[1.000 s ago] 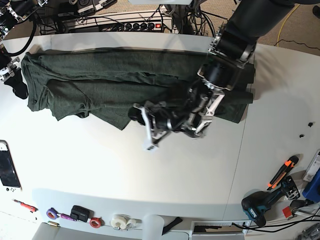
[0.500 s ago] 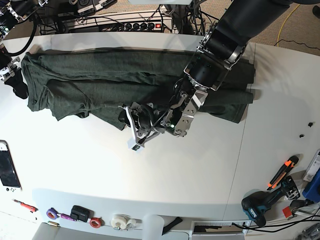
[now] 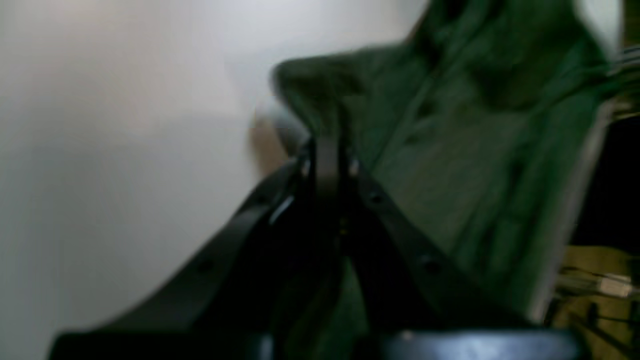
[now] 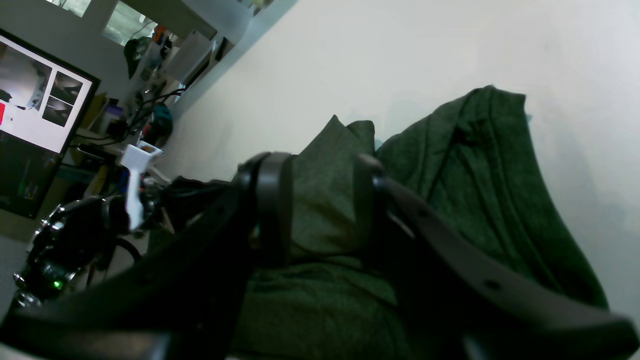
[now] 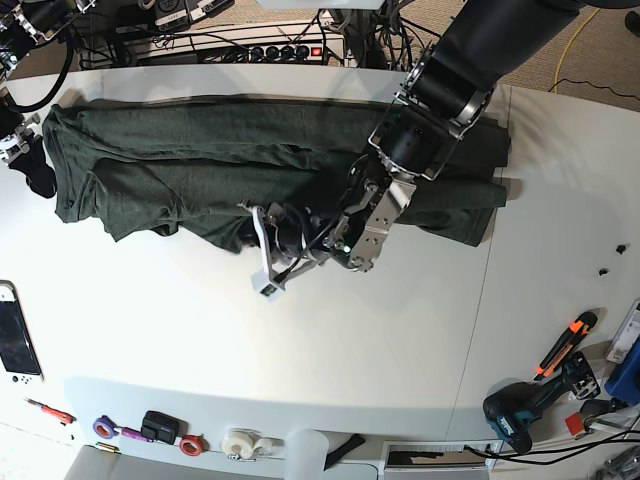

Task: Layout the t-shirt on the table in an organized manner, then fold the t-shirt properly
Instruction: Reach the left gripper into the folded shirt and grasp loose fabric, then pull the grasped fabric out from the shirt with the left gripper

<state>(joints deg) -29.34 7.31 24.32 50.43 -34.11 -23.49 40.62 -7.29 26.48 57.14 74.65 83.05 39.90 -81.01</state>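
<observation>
T-shirt [image 5: 220, 165], dark green heathered cotton, lies rumpled in long folds across the far half of the smooth white table [image 5: 400, 350]. Right gripper [image 4: 320, 210] hovers well above the table, jaws apart. Left gripper [image 5: 262, 240] is pressed together, pinching the hem.

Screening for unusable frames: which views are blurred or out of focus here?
Left wrist: heavily smeared, the left gripper and dark green cotton t-shirt soft-edged. Right wrist: shirt weave sharp, near fingers slightly defocused. Base: sharp, evenly lit across the white smooth table.
</observation>
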